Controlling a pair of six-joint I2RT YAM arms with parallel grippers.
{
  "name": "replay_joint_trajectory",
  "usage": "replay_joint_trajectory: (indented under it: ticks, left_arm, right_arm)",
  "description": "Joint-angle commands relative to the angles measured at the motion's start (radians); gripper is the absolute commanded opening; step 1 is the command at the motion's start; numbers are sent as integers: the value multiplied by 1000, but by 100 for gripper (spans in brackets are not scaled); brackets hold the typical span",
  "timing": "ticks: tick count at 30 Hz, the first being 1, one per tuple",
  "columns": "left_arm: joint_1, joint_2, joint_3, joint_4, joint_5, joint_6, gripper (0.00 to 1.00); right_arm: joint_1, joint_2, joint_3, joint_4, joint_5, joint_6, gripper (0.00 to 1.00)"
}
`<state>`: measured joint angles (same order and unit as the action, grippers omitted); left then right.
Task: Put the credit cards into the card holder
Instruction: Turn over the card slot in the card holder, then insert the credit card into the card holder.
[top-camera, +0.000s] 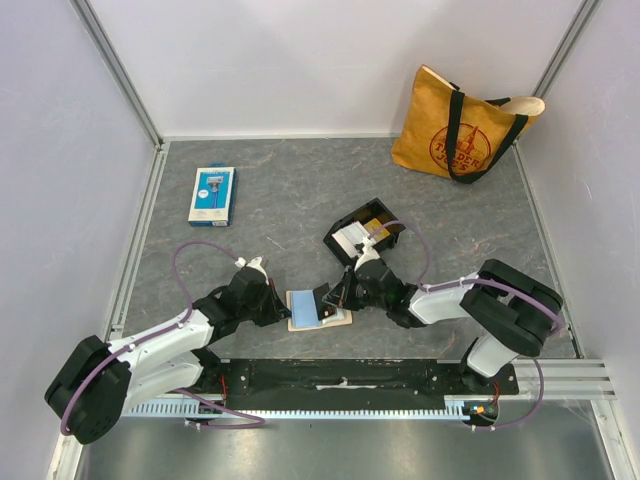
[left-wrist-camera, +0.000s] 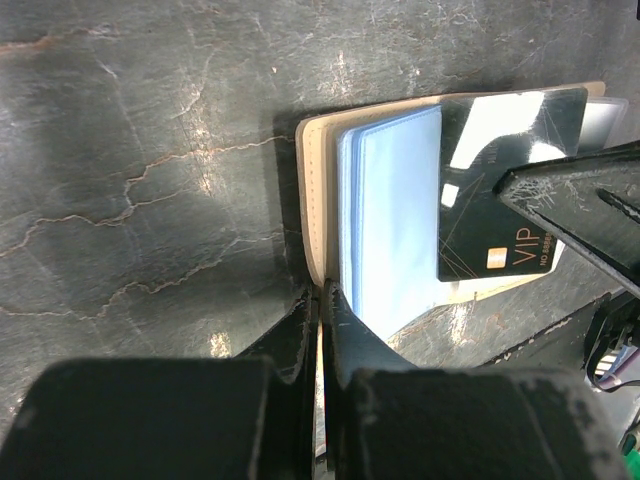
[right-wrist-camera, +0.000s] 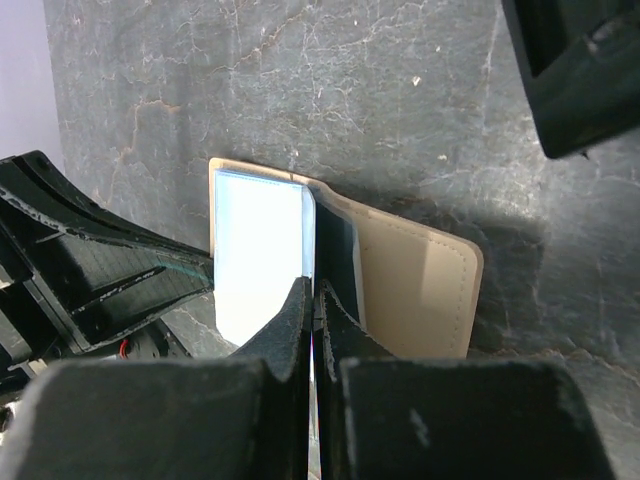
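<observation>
Tan and lying opened out on the grey table, the card holder (top-camera: 305, 308) sits between the two arms near the table's front edge, its pale blue inner leaf facing up. The left gripper (left-wrist-camera: 320, 300) is closed on the holder's left edge, pinning it in place. The right gripper (right-wrist-camera: 312, 295) is pinched shut on a dark grey card (left-wrist-camera: 500, 170) printed with gold "VIP" lettering. That card lies over the right part of the open holder, one end overlapping the blue leaf, and it does not look seated in a slot yet. The task therefore appears to be in its early or middle part, with one card at the mouth of the holder and not yet pushed home. Whether any card is already tucked inside cannot be told, since the leaf hides the slots. Behind the right arm, the black tray (top-camera: 389, 218) holds more cards, a white one (top-camera: 350, 238) and a gold one (top-camera: 378, 228) among them. Those are judged to be left to fetch and insert once the dark card is in.
</observation>
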<state>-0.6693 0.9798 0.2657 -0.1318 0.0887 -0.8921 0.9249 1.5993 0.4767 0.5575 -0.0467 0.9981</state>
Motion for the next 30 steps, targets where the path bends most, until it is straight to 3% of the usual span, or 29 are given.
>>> replay_joint_trajectory:
  ticks: [1, 9, 30]
  left_arm:
    - [-3, 0, -16, -6, 2, 13, 2]
    - [-3, 17, -20, 12, -3, -10, 2]
    - [-3, -7, -5, -28, -67, -56, 2]
  right_arm:
    - [-6, 60, 39, 7, -57, -44, 0]
    - [37, 85, 22, 55, -82, 25, 0]
    - [43, 34, 37, -153, -18, 83, 0]
